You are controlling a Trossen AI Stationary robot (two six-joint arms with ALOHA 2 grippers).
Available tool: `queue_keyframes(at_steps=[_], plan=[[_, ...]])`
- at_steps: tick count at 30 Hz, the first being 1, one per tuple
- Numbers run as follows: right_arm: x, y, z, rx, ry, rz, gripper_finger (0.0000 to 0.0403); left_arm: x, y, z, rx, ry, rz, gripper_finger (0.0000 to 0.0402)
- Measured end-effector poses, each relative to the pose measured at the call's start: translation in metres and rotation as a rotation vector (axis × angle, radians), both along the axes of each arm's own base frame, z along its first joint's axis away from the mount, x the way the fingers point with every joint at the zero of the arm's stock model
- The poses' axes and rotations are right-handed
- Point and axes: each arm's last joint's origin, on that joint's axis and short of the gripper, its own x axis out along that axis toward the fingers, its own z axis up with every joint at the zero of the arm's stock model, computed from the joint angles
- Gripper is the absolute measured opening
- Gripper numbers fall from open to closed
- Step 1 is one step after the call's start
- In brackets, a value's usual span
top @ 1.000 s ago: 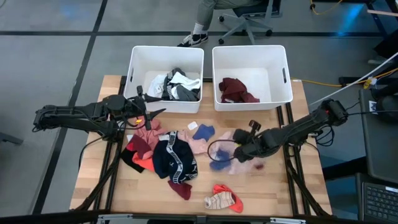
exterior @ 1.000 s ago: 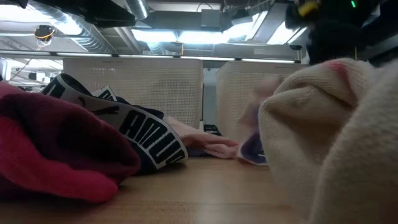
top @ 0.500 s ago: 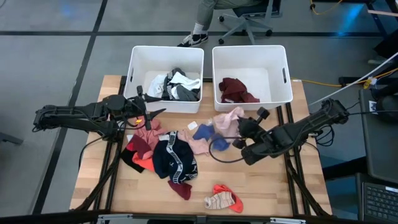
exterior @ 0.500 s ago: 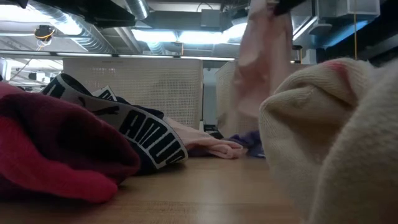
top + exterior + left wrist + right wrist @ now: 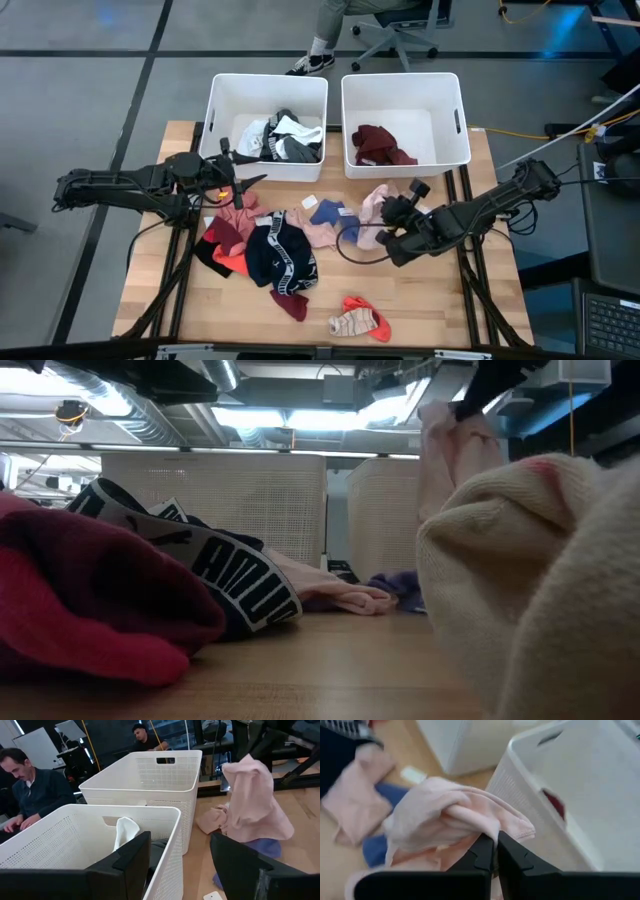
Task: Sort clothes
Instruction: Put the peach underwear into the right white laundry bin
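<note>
Surface point(image 5: 420, 300): you have a wooden top with the two white bins along its far edge and loose clothes spread across the middle.
Left bin point(image 5: 225, 95): it holds white, grey and black pieces, at the far edge toward the left.
Right bin point(image 5: 450, 100): it holds one maroon garment point(image 5: 382, 145), at the far edge toward the right.
Left arm: it waits near the left edge in front of the left bin; the left pincer point(image 5: 245, 187) stands with its fingers apart and nothing between them.
Right arm: it reaches in from the right edge; the right pincer point(image 5: 495, 851) has its fingers together, clamped on a fold of the pink garment point(image 5: 377, 201).
What has changed: a second ago that pink piece lay on the wood among the pile; now you have it lifted clear and hanging just in front of the right bin.
What that means: the pick looks done, and you are likely at the carry; the drop into a bin is not yet made.
Pile, middle: navy piece with white band point(image 5: 280, 255), red and pink pieces point(image 5: 228, 235) toward the left, a pale pink piece point(image 5: 320, 232) and a blue piece point(image 5: 327, 212) beside the lifted one.
Near edge: a red and cream sock point(image 5: 360, 320) lies alone.
Left to do: most of the pile is unsorted.
</note>
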Motion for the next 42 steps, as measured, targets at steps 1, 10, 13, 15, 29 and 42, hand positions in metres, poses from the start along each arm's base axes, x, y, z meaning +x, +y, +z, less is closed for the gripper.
queue_keyframes(at_steps=[1,10,13,15,29,42], plan=[[0.001,0.0,0.005,-0.015,-0.018,0.0,0.0018,0.0,0.0,0.0,0.0,0.0,0.0,0.0194],[0.005,-0.001,0.067,-0.188,-0.147,0.034,0.0019,0.0,0.0,0.0,0.0,-0.001,0.0,0.0194],[0.004,-0.003,0.089,-0.269,-0.186,0.023,0.0019,0.0,0.0,0.0,0.0,-0.001,0.001,0.0194],[0.002,-0.005,0.102,-0.324,-0.206,0.007,0.0019,0.0,0.0,0.0,0.0,-0.001,0.0,0.0194],[0.005,-0.088,0.154,-0.534,-0.047,-0.264,0.0019,0.0,0.0,0.0,0.0,-0.001,0.0,0.0194],[-0.008,-0.19,0.155,-0.348,0.052,-0.467,0.0019,0.0,0.0,0.0,0.004,0.001,0.0,0.0194]])
